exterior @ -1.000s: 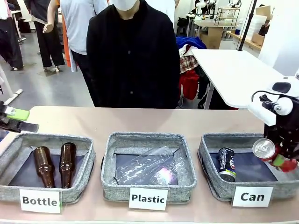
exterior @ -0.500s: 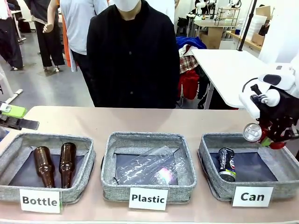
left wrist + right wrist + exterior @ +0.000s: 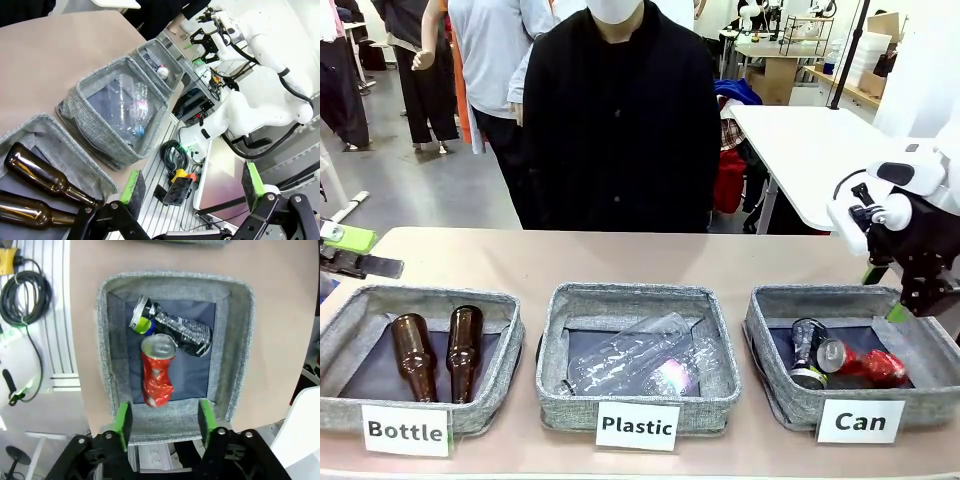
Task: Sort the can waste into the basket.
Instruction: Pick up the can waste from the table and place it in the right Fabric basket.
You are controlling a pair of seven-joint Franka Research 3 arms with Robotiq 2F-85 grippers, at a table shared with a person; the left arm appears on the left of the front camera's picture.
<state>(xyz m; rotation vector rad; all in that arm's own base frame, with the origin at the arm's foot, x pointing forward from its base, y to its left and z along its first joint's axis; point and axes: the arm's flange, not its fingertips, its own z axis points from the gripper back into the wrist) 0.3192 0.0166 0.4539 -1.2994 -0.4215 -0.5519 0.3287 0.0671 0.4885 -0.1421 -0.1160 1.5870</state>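
red can [image 3: 157, 372] touching dark can [image 3: 174, 326] | basket [image 3: 239, 340] | tool [image 3: 164, 422] apparently open, empty

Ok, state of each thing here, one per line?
Red can: dented, lying in Can bin.
Dark can: crushed, lying in Can bin.
Can bin: holds both cans.
Right pincer: open, empty, above Can bin.
Left pincer: open, empty.
Brown bottles: lying in Bottle bin.

"Bottle" label [image 3: 406, 431], "Plastic" label [image 3: 637, 426], "Can" label [image 3: 860, 422] (white cards)
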